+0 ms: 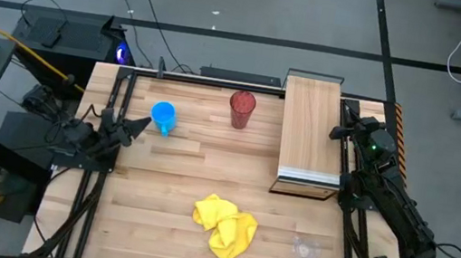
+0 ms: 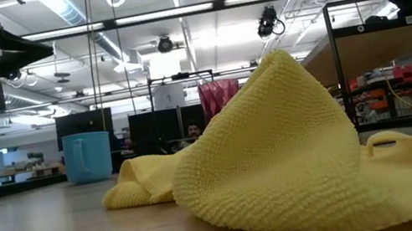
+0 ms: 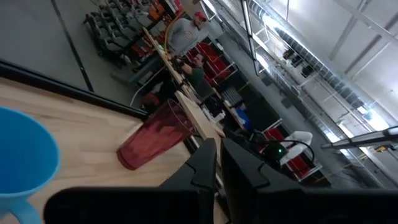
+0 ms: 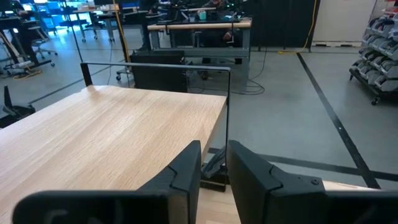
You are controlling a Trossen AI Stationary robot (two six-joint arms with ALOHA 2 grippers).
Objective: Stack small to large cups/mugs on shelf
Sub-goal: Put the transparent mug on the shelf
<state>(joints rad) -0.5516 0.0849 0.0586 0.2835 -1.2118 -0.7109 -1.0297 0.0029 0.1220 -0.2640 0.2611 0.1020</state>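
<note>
The wide light-wood worktop point(image 1: 167, 184) carries all three vessels, and each vessel shows no contents. The mid-sized bright blue mug with a handle point(image 1: 163, 117) stands upright on the worktop, well apart from the long rectangular light-wood raised shelf point(image 1: 311, 127) and on the left arm's side of it. The taller dark red translucent tumbler point(image 1: 242, 109) stands upright between the blue mug and the shelf, nearer the shelf but not touching it. The small clear see-through cup point(image 1: 307, 248) sits on the worktop beyond the shelf's pale layered front edge, near the worktop's front right corner. A crumpled yellow cloth point(image 1: 224, 226) lies on the worktop beside the clear cup, on the side away from the right arm, well apart from the shelf. The shelf top is bare wood. The left hand point(image 1: 138, 124) hovers just beside the blue mug, on the side away from the shelf, fingers point(image 3: 249, 177) nearly pressed together with a thin gap and gripping nothing. The right hand point(image 4: 213, 163) sits at the shelf's right edge, fingers slightly spread, gripping nothing.
</note>
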